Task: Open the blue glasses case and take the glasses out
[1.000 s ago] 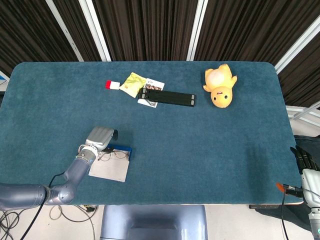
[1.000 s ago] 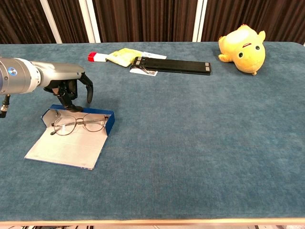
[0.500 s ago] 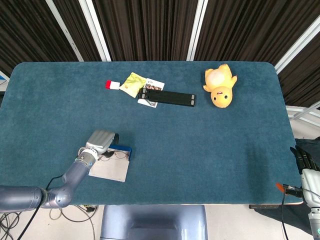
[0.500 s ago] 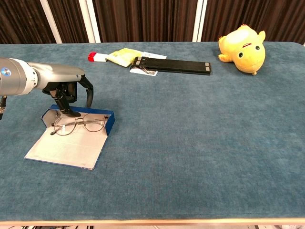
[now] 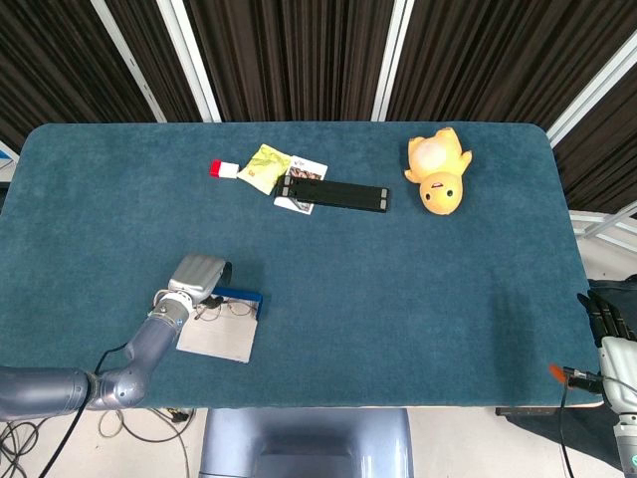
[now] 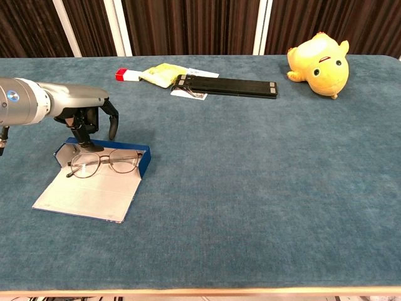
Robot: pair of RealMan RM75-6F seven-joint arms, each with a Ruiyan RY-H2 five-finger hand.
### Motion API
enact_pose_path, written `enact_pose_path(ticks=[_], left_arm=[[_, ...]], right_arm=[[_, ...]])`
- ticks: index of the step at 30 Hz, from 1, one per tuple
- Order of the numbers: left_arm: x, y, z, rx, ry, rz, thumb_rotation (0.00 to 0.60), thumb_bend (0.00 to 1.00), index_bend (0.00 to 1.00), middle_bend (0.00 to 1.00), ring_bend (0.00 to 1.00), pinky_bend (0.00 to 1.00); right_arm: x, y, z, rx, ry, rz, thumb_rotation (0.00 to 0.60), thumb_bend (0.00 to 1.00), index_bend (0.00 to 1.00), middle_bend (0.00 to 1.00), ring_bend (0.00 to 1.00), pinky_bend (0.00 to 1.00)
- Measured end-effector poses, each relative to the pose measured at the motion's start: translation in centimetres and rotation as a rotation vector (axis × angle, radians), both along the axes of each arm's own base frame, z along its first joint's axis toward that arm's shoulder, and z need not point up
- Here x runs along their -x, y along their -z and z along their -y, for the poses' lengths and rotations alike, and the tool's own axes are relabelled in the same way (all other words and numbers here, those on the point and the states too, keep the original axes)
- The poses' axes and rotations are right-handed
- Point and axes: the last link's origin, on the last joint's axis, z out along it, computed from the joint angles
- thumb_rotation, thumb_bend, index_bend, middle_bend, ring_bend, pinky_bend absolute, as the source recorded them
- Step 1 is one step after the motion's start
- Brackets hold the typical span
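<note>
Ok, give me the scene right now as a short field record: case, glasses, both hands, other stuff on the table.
case: blue glasses case lies open, flap spread flat toward the near edge
glasses: glasses lie inside the case, not lifted
left hand: left hand above the case's far edge, fingers pointing down, nothing held
right hand: right hand off the table's right edge, idle
other: yellow plush chick, black bar, yellow packet

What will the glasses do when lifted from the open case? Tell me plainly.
The glasses look thin-wired, so probably light and easily bent; a gentle pinch seems wise. They lie loose in the opened blue case, so a nudge would likely slide them. The left robot hand hovers just behind them.
</note>
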Motion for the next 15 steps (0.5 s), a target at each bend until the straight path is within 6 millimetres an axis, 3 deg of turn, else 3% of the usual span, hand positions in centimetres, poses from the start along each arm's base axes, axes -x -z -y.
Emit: enact_pose_path(ticks=[15], left_arm=[[0.1,0.41,-0.04,0.005,-0.005,0.0,0.6,0.31,0.58,0.98,0.85,0.92]], right_arm=[[-0.03,0.02,0.02,0.0,0.001,0.0,0.6,0.16,0.0,0.0,0.0,0.2]])
